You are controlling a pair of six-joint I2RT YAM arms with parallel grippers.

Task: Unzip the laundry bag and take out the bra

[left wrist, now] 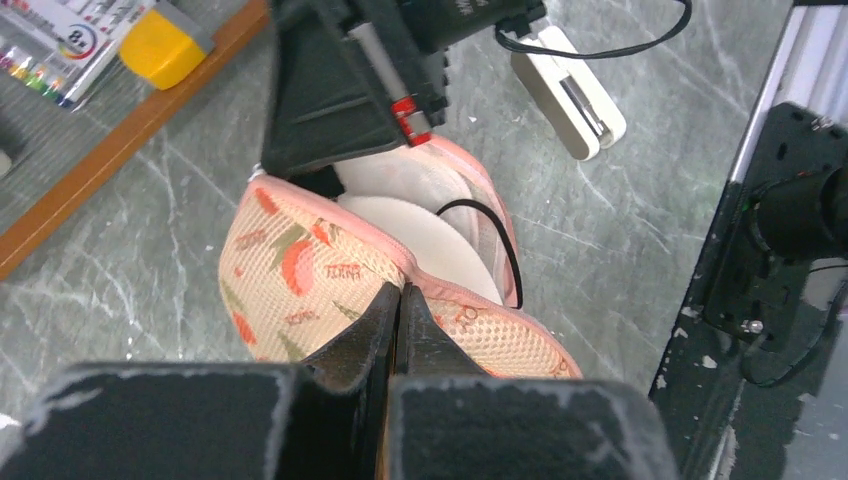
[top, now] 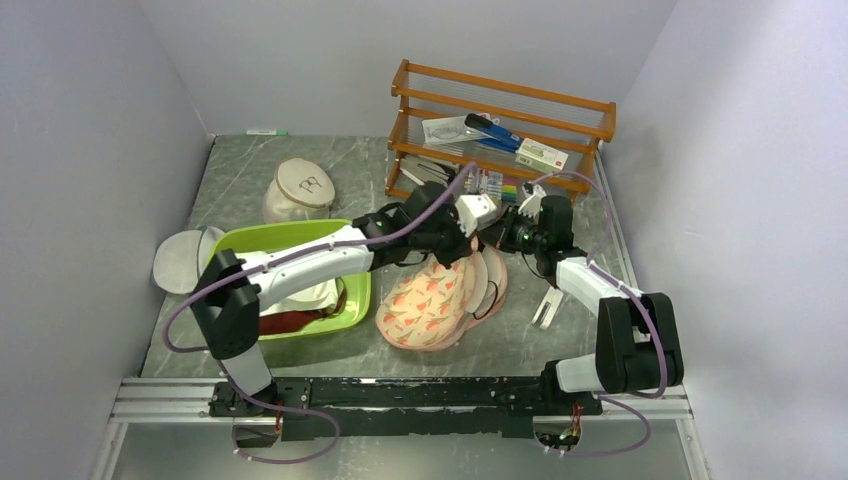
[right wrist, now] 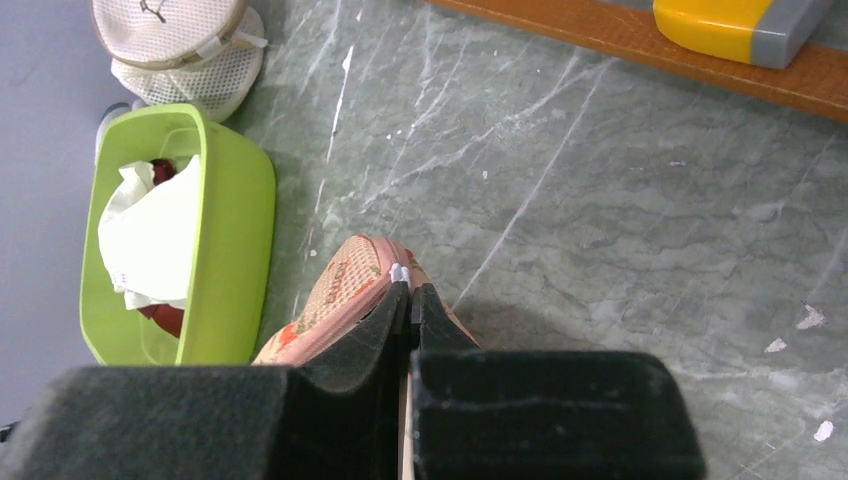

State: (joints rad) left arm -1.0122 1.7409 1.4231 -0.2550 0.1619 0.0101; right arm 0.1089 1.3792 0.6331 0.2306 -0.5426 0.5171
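Bra (left wrist: pixel 420 240) mostly hidden, laundry bag (left wrist: pixel 300 270) partly open

3 plain walls (top: pixel 90 140) of pale grey-lilac close in a table (top: pixel 520 345) whose top is dark grey-green with thin white veins, like stone. An orange-brown wooden tiered rack (top: pixel 500 88) stands at the table's back right, near the rear wall, and a silver metal rail (top: pixel 160 400) runs along the near edge. The light is soft and even, with only faint shadows.
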